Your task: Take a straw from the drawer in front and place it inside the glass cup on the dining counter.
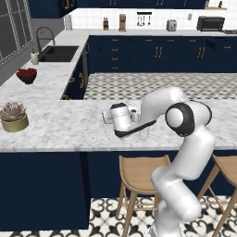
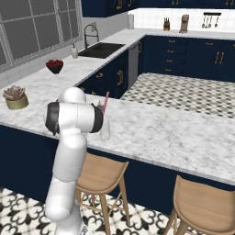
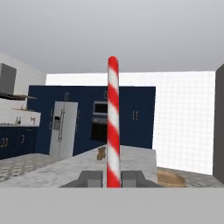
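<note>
The claw (image 3: 113,178) is closed on the thin red-and-white striped straw (image 3: 113,122). In the hand view the straw stands straight up between the two dark fingertips (image 3: 89,178), one on each side of it.

In the right base view the pink-red straw (image 2: 105,102) pokes up at a small tilt just above the small clear glass cup (image 2: 105,129). The cup stands on the long white-grey marbled desk (image 2: 156,128), close to its near edge, right beside the robot's arm. I cannot tell if the bottom of the straw is already inside the cup, because the arm hides that part.

In the left base view the cup (image 1: 144,133) peeks out under the white hand, on the same desk (image 1: 60,127).

Far to the left of the cup on the desk sits a round gold pot (image 1: 15,123) with a pinkish spiky plant in it. Further back from the cup, a dark bowl (image 1: 27,76) holds red things, near the black sink (image 1: 59,53).

Two light wooden stools (image 2: 98,176) stand under the desk, below the cup.
</note>
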### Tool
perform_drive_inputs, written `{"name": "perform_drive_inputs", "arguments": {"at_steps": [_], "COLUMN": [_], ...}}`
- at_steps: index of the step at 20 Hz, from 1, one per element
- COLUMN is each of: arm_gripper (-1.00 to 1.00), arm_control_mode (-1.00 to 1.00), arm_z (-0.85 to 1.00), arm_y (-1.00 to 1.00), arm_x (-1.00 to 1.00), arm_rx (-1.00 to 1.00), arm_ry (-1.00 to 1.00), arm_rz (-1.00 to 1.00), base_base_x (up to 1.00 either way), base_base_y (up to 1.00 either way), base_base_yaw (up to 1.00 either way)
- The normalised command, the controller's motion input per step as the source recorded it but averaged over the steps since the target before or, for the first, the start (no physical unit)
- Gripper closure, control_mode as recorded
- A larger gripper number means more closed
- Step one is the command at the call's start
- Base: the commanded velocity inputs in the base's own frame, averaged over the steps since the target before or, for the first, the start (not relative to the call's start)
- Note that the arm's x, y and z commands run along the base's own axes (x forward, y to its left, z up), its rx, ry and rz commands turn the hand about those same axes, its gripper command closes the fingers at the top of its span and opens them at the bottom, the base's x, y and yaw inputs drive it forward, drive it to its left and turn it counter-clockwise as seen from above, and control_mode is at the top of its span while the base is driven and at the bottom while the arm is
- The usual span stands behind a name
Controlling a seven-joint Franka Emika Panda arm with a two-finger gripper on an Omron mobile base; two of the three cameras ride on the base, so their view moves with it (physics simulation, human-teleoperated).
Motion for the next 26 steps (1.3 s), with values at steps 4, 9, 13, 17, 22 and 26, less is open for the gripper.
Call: {"name": "perform_drive_inputs", "arguments": {"at_steps": [4, 9, 13, 17, 22, 26], "arm_gripper": [1.00, 1.00, 1.00, 1.00, 1.00, 1.00], "arm_control_mode": [-1.00, -1.00, -1.00, -1.00, -1.00, -1.00], "arm_z": [-0.31, -0.40, -0.41, -0.45, -0.63, -0.74], "arm_y": [0.00, 0.00, 0.00, 0.00, 0.00, 0.09], "arm_x": [0.06, 0.12, 0.06, 0.05, 0.04, 0.00], "arm_rx": [0.00, 0.00, 0.00, -0.01, -0.04, -0.08], "arm_ry": [-0.18, -0.19, -0.20, -0.21, -0.23, -0.24], "arm_rz": [0.00, 0.00, 0.00, 0.00, 0.00, 0.00], "base_base_x": [0.00, 0.00, 0.00, 0.00, 0.00, 0.00], "base_base_y": [0.00, 0.00, 0.00, 0.00, 0.00, 0.00], "base_base_yaw": [0.00, 0.00, 0.00, 0.00, 0.00, 0.00]}}
